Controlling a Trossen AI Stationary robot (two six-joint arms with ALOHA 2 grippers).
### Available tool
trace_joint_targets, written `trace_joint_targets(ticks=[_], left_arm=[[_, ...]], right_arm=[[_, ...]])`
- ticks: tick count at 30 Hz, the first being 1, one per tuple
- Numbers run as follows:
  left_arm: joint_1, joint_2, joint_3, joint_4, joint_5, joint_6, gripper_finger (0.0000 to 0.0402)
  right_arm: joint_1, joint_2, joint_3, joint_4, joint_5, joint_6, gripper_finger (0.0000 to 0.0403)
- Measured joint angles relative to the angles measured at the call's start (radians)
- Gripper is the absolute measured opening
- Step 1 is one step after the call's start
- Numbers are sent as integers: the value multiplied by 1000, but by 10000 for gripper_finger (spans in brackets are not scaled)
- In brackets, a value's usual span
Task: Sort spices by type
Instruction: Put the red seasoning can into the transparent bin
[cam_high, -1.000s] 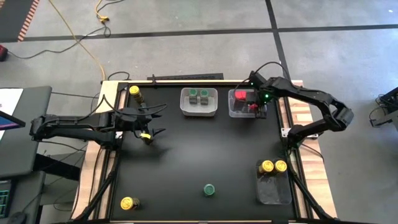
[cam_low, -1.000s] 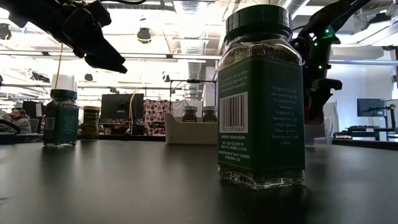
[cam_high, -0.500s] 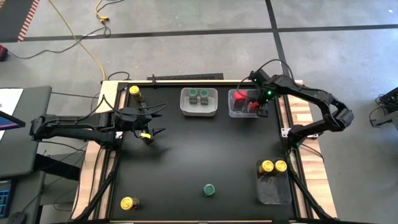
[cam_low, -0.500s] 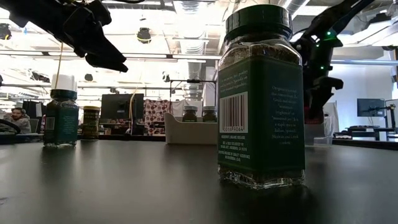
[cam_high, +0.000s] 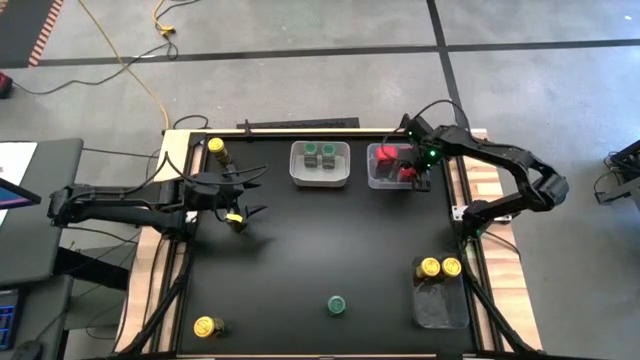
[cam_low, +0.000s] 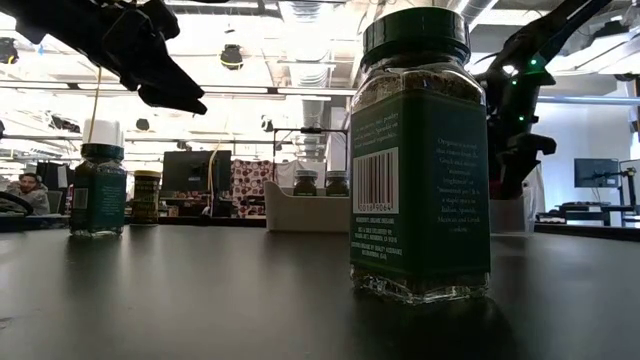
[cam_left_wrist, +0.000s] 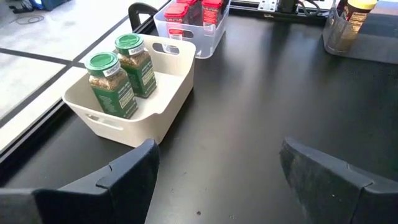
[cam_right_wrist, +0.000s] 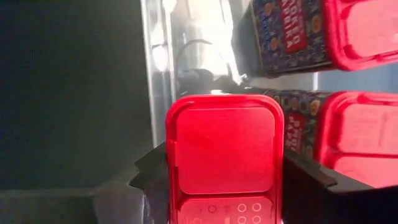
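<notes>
Nearest the bench's (cam_high: 300, 240) front edge, a yellow-lidded jar (cam_high: 206, 326) stood at the left corner and a lone green-lidded jar (cam_high: 337, 304) sat mid-front (in the low view it loomed large, barcode facing out). To the right front, a clear bin (cam_high: 441, 295) held two yellow-lidded jars (cam_high: 440, 267) at its far end.

Farther in, on the left side, the left hand (cam_high: 243, 198) hovered over a standing jar, fingers (cam_left_wrist: 118, 180) spread wide and holding nothing. Beyond it, at the far left corner, another yellow-lidded jar (cam_high: 218, 151) stood alone.

Along the back, the white bin (cam_left_wrist: 134, 109) carried two green-lidded jars (cam_left_wrist: 121, 73) side by side, upright. Just beside it to the right, the clear plastic bin (cam_high: 376, 172) held the red boxy spice containers (cam_left_wrist: 196, 11). The right hand (cam_high: 411, 172) was over that bin, its fingers (cam_right_wrist: 305, 180) closed narrowly on a red-lidded spice box (cam_right_wrist: 222, 158), gripping it by both sides, with two more red-lidded boxes (cam_right_wrist: 348, 81) lying right next to it inside the bin.
</notes>
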Motion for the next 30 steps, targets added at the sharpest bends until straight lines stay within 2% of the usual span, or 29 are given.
trace_joint_targets(ticks=[15,24,30], left_arm=[[0,0,0,0,0,-3,320],[0,0,0,-1,0,-4,320],[0,0,0,-1,0,-4,320]], right_arm=[[4,0,-1,19,0,-6,245],[4,0,0,31,1,82,246],[3,0,0,27,1,72,246]])
